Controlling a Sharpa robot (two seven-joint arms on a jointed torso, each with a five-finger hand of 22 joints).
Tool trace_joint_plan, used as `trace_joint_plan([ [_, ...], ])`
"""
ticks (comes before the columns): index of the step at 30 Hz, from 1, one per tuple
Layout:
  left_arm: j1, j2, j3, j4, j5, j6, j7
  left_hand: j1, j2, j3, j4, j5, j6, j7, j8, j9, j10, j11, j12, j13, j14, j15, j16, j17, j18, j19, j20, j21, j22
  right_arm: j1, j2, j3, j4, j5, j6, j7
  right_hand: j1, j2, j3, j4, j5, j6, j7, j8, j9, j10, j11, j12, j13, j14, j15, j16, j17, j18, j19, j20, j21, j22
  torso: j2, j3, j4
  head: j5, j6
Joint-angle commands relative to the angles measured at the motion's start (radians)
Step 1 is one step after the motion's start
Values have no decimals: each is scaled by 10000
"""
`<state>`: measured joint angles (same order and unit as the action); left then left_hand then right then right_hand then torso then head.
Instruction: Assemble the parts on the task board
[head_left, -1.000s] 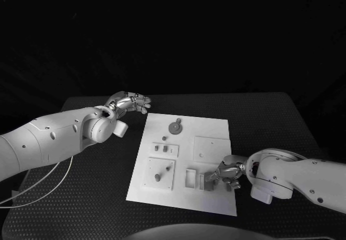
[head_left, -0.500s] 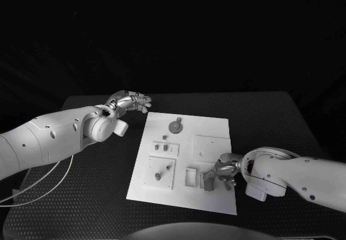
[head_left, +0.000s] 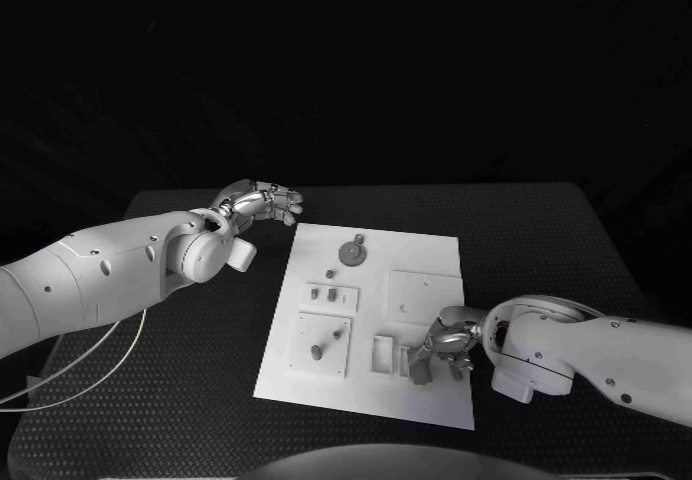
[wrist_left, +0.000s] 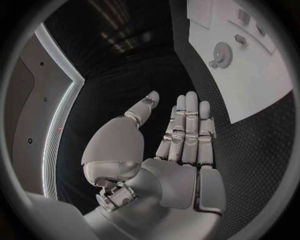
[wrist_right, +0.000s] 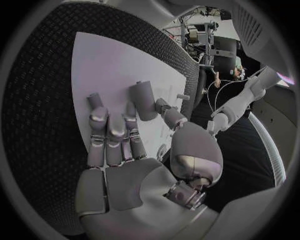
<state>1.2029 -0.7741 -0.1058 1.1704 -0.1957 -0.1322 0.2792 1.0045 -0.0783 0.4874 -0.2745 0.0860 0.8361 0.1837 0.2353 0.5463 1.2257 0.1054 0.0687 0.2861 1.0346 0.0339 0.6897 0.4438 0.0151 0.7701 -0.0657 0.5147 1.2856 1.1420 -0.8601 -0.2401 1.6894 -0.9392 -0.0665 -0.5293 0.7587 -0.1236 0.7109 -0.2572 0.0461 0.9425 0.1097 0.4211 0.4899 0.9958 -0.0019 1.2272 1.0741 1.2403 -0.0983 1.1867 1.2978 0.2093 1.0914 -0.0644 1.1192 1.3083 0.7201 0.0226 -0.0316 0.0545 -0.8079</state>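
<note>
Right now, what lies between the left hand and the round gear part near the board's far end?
In the head view, bare black table and blank task board margin separate the left hand from the gear part.

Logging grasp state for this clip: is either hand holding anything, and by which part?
The right hand pinches a grey part by its upper end, over the task board. The left hand holds nothing.

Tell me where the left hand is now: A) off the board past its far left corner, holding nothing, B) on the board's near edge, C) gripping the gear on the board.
A: the left hand sits over the table beyond the board, fingers bare.
</note>
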Motion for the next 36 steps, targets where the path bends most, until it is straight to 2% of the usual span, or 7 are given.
trace_joint_plan([
  [1, 7, -1, 6, 27, 58, 108, 57, -96, -19, 16, 66, -31, -72, 27, 49, -17, -88, -5, 38, 4, 39, 32, -65, 10, 13, 60, 31, -33, 10, -75, -95, -64, -2, -314, -16, -170, 261, 276, 127, -68, 47, 119, -23, 45, -328, 91, 3, -59, 4, 36, -61, 62, -16, 525, 37, 21, 79, 26, 1, 1, -7, 7, 9],
  [5, 7, -11, 6, 28, 58, 101, 55, -107, -12, 16, 76, -30, -72, 28, 51, -17, -86, -5, 39, 4, 41, 32, -69, 16, 12, 62, 33, -35, 16, -48, -241, -60, 123, -313, -69, -138, 122, 326, 100, -15, 54, 196, -35, 36, -341, 158, -6, -98, 0, 97, -63, 116, -29, 525, 46, 75, 101, 12, -5, 1, -17, 4, 14],
  [14, 8, -20, 6, 14, 58, 96, 37, -113, -9, 17, 84, -28, -73, 28, 52, -17, -86, -6, 40, 5, 42, 33, -75, 23, 12, 63, 34, -38, 22, 290, -452, -54, 396, 154, -142, -54, -282, 216, 125, 184, 57, 318, -64, -20, -390, 268, -34, -180, 18, 190, -86, 207, -69, 525, 63, 134, 136, -30, 5, 14, -15, -14, 45],
  [22, 9, 6, 6, 39, 58, 95, 20, -118, -11, 17, 88, -28, -74, 28, 53, -18, -87, -6, 40, 4, 42, 33, -79, 28, 13, 63, 34, -41, 27, 626, -613, -49, 619, 1410, -343, -50, -430, 152, 138, 244, 58, 451, -99, 0, -388, 307, -65, -213, 42, 226, -108, 256, -83, 525, 79, 138, 166, -46, -3, -17, 11, -49, 99],
  [25, 10, 11, 6, 38, 58, 92, 13, -117, -13, 18, 87, -27, -75, 27, 54, -18, -87, -6, 39, 4, 43, 33, -81, 30, 13, 62, 34, -43, 29, 796, -607, -48, 674, 1665, -342, -118, -459, 138, 130, 248, 57, 467, -104, 0, -388, 314, -70, -218, 47, 231, -113, 264, -86, 525, 83, 139, 172, -49, 2, -12, 4, -37, 92],
  [31, 12, -9, 5, 96, 58, 68, 1, -118, -23, 18, 87, -27, -80, 28, 53, -19, -89, -5, 39, 4, 43, 33, -86, 35, 14, 62, 34, -46, 34, 929, -268, -51, 434, 2516, -334, -451, -504, 135, 132, 262, 63, 484, -111, -5, -391, 315, -76, -232, 55, 203, -118, 239, -117, 525, 79, 139, 175, -55, 2, -22, -21, -43, 102],
  [36, 13, -13, 4, 114, 58, 62, -8, -119, -28, 18, 87, -26, -84, 30, 52, -21, -91, -5, 38, 4, 45, 33, -88, 39, 14, 62, 34, -47, 37, 928, 305, -69, 95, 2631, -450, -600, -603, 105, 121, 255, 58, 491, -110, -27, -400, 296, -75, -261, 71, 203, -116, 263, -116, 525, 52, 148, 179, -60, 5, -17, -1, -61, 107],
])
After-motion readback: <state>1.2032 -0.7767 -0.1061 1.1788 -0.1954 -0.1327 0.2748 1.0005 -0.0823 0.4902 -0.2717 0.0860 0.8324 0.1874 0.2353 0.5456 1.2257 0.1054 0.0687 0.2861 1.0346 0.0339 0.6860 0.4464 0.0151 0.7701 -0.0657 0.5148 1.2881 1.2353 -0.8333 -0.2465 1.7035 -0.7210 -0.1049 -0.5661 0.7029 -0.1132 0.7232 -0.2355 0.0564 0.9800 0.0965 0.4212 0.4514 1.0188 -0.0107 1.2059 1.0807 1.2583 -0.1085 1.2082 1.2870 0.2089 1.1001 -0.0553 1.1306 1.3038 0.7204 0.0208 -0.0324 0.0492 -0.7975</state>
